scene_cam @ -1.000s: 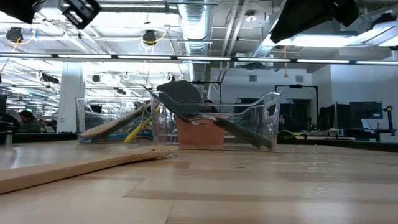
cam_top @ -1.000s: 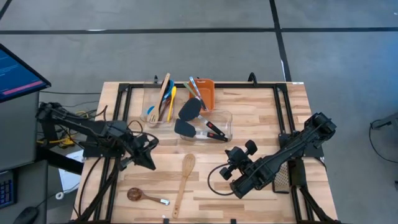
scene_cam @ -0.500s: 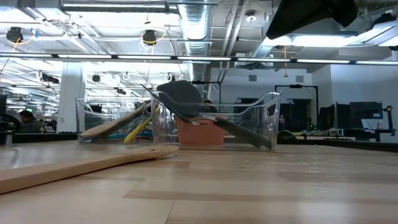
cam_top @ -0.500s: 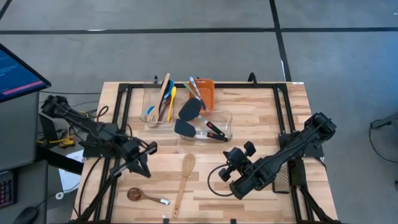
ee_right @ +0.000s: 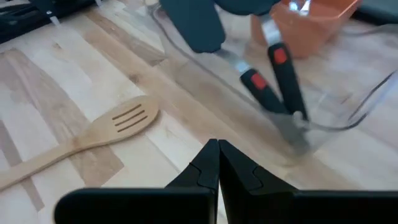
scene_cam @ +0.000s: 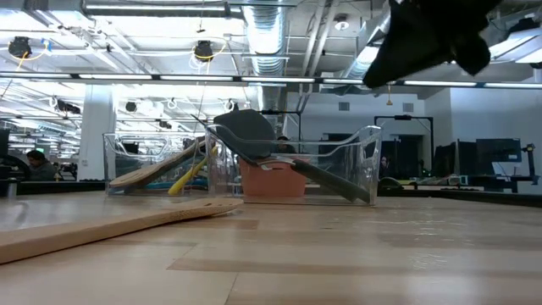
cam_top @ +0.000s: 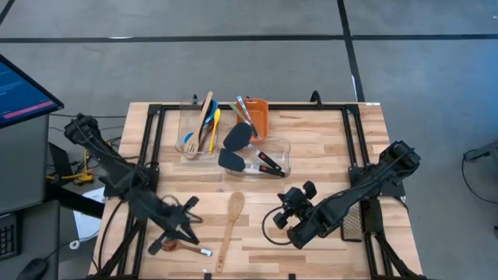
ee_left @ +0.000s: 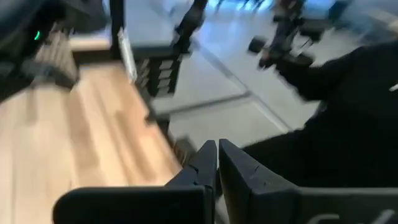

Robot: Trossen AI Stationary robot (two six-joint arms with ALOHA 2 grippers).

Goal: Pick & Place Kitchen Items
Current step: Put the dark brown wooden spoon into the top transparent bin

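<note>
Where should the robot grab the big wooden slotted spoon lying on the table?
Probably mid-handle on the long wooden slotted spoon, coming straight down from above. It lies flat, alone on the wooden table, and the handle is slim enough for two fingers, unlike its wide slotted head.

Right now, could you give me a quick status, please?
Both hands shut, empty. Left hand over brown spoon; right hand sinking. Slotted wooden spoon loose. Nothing blocking.

Lab: exposed ducts (scene_cam: 269,34), workstations
</note>
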